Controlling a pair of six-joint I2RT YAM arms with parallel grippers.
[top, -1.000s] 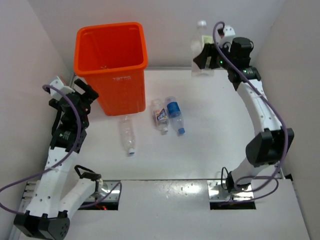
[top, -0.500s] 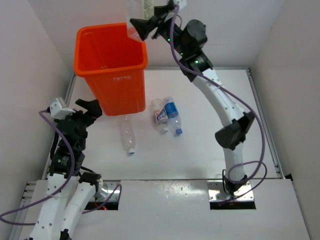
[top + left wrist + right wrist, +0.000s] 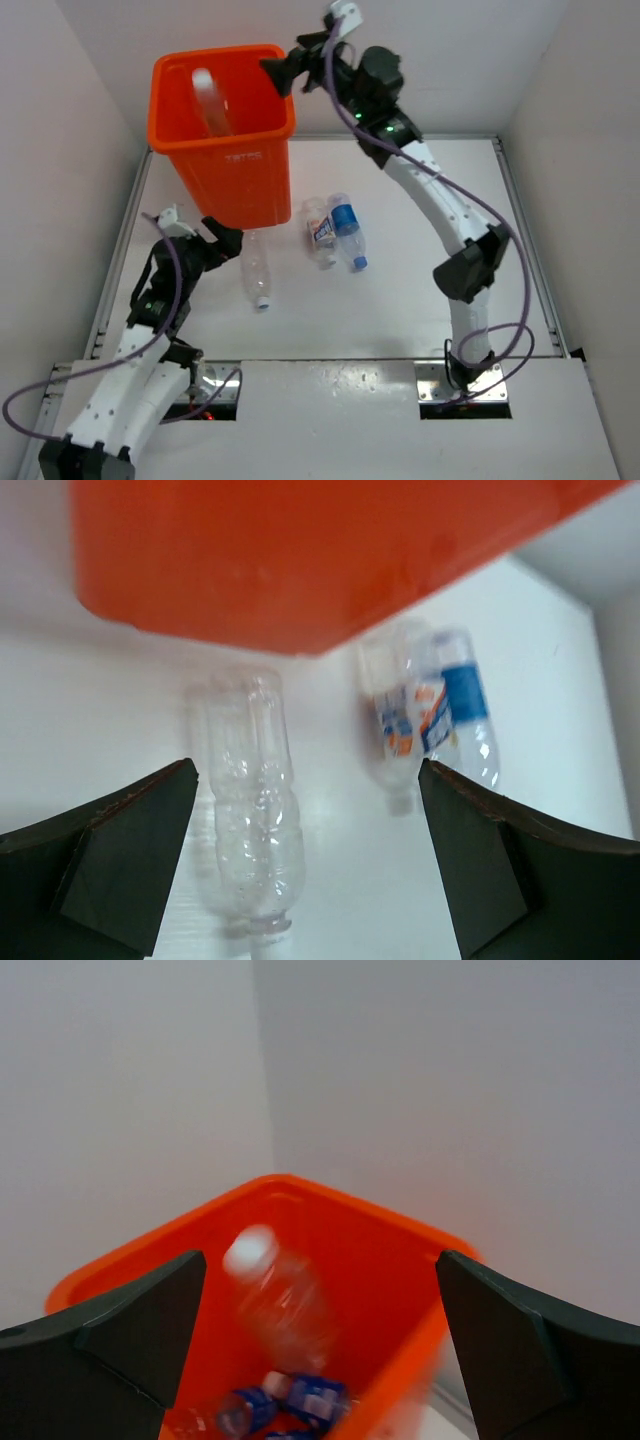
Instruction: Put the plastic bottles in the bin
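**Right jaws apart over the bin, bottle inside**

Right gripper (image 3: 285, 62) sits just above the right rim of the orange bin (image 3: 215, 185). Its jaws are wide apart with nothing between them. Inside the bin a clear white-capped bottle (image 3: 280, 1305) shows tilted, cap up, and blurred. Blue-labelled bottles (image 3: 300, 1400) lie on the bin floor.

Left gripper (image 3: 305, 770) is well above the table in front of the bin, jaws wide apart and empty. A label-less bottle (image 3: 257, 268) lies on the table (image 3: 400, 300) just in front of the bin. A white-label bottle (image 3: 320, 232) and a blue-label bottle (image 3: 349, 232) lie touching near the bin's front right corner.
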